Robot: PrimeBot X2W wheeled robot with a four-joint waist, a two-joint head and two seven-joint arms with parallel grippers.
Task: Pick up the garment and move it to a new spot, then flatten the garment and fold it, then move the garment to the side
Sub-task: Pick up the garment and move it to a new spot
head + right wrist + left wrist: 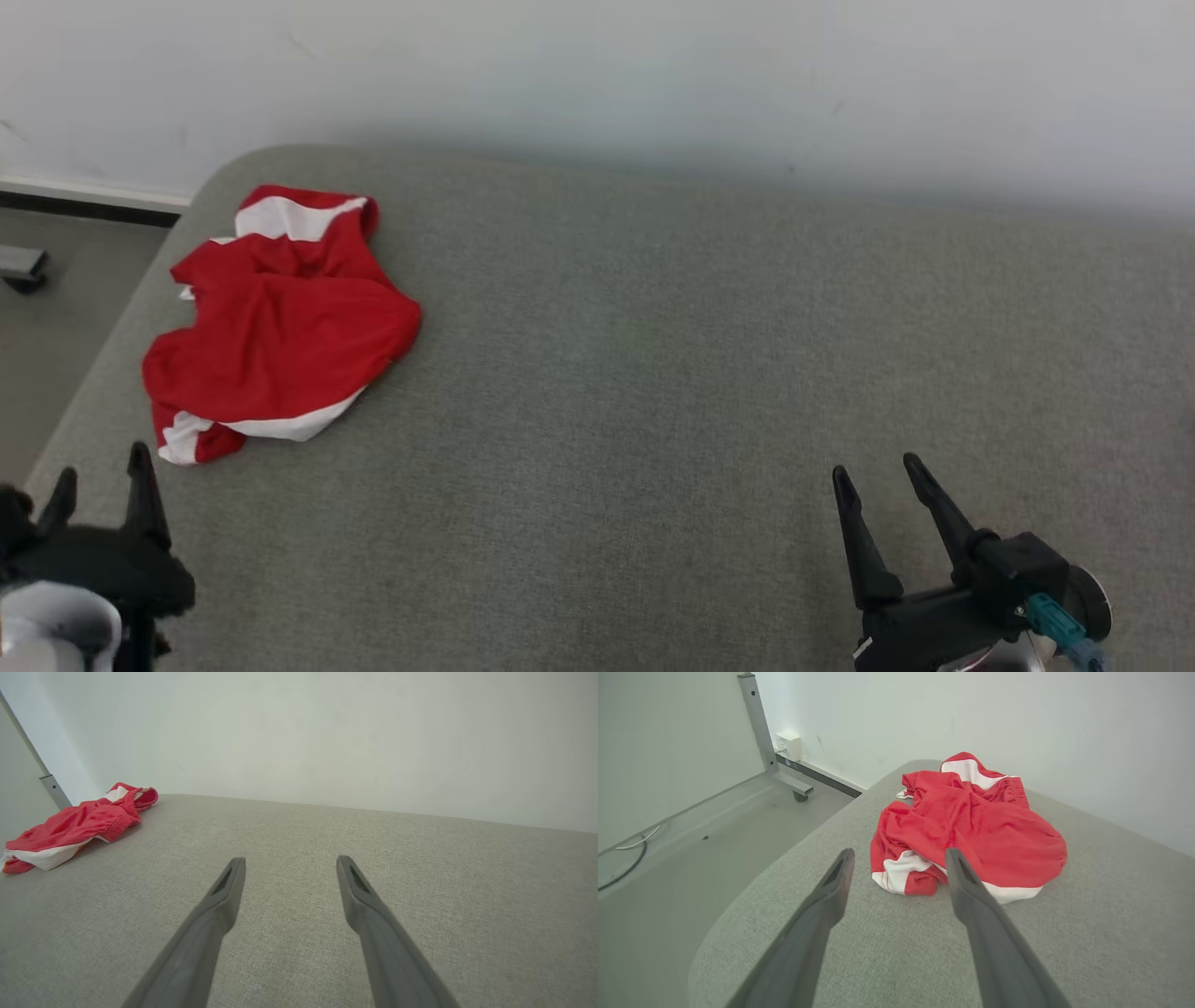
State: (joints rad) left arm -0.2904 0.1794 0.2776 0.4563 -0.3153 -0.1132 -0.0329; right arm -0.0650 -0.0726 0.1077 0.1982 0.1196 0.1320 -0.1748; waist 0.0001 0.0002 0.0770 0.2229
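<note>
The left claw (103, 464) and right claw (876, 467) are spread wide, empty; the garment (280, 327) is crumpled, its shape hidden.

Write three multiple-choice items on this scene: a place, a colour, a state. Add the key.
1. Where on the grey surface does the garment lie? A. far left corner B. middle C. near right edge
2. Its colours? A. blue, yellow B. red, white C. black
3. The left gripper and right gripper are? A. both shut B. one shut C. both open
Key: 1 A, it lies by the rounded far left corner; 2 B, red cloth, white bands; 3 C, fingers spread, holding nothing.
</note>
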